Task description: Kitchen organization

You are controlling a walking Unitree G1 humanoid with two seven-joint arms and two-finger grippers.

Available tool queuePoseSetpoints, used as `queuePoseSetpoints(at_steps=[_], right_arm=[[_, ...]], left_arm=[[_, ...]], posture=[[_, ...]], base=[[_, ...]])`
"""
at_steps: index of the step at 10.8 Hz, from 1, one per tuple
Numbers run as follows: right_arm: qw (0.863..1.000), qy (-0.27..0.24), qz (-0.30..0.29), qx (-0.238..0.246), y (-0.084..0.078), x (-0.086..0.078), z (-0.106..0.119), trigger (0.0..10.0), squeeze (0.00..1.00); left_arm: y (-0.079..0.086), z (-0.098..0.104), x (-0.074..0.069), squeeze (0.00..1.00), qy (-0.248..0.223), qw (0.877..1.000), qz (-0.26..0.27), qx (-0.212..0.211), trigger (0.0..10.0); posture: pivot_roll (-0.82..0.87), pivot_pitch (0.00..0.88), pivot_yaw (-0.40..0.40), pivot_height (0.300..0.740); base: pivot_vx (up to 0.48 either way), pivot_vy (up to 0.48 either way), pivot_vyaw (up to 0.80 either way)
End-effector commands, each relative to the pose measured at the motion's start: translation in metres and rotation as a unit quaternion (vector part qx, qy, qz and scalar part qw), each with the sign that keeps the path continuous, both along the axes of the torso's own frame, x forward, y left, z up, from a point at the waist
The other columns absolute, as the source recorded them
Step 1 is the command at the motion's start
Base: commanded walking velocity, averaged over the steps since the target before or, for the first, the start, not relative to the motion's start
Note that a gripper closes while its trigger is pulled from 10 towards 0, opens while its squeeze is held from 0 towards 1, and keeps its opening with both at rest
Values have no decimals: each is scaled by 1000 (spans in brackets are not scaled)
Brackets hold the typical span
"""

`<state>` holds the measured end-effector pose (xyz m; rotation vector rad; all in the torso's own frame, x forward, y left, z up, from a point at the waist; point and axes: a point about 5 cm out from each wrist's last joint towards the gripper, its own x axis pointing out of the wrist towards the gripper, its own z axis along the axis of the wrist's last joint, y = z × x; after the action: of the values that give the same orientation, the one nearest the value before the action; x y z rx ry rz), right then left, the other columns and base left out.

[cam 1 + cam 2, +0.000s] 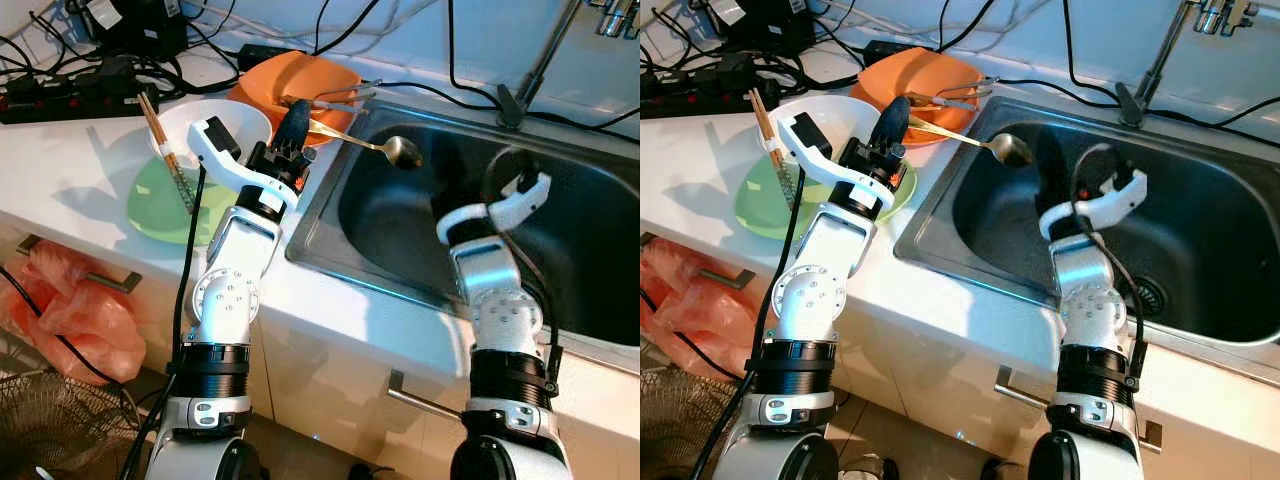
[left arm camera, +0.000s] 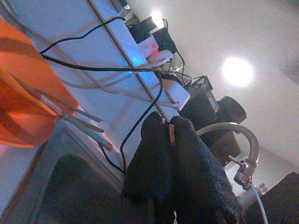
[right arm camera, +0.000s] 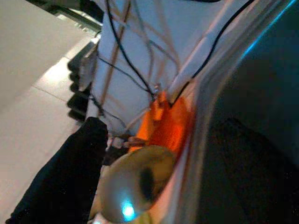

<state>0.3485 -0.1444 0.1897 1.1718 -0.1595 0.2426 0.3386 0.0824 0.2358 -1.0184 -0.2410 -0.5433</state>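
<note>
The left gripper (image 1: 296, 118) was up at the near rim of the orange bowl (image 1: 275, 78), its two black fingers (image 2: 154, 154) pressed together on the handle of a gold spoon (image 1: 375, 146). From those fingers the handle ran out to the right, and the spoon's bowl hung over the left end of the sink (image 1: 330, 225), just past the edge. In the left wrist view only a sliver of the handle showed in the seam between the pads, so how firm the grip was I couldn't say.

Just behind the fingertips, a few metal utensils (image 1: 345, 96) lay across the orange bowl, ends poking over its rim toward the sink; whether they were chopsticks or something else was hard to make out. To the gripper's left sat a white bowl (image 1: 240, 115) on a green plate (image 1: 150, 205), with wooden chopsticks (image 1: 165, 150) lying across the plate by the bowl's left rim, partly hidden by the arm's white bracket.

The right gripper (image 1: 505, 170) was down inside the sink, black against the dark basin, and I couldn't tell whether its fingers were apart or together. Its wrist camera caught the spoon's shiny bowl (image 3: 135, 186) blurred and close.

Beyond that, black cables (image 1: 450, 60) trailed over the white counter (image 1: 70, 160), a power strip (image 1: 55, 100) lay far left, and the faucet (image 1: 545, 55) rose behind the sink, cut off at the top. Below the counter hung an orange plastic bag (image 1: 70, 310).
</note>
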Motion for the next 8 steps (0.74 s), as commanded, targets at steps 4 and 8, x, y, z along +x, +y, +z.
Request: queuePoseSetpoints(at_steps=[4, 8], right_arm=[[1000, 6, 15, 1, 1, -3, 0, 10000, 0], [1000, 8, 23, 4, 5, -3, 0, 10000, 0]], left_arm=[[-27, 21, -6, 0, -30, 996, -40, -71, 10000], [-32, 18, -5, 0, -21, 995, -59, -74, 10000]], posture=[[30, 80, -31, 740], [31, 87, -29, 740]], base=[[0, 0, 0], [0, 0, 0]])
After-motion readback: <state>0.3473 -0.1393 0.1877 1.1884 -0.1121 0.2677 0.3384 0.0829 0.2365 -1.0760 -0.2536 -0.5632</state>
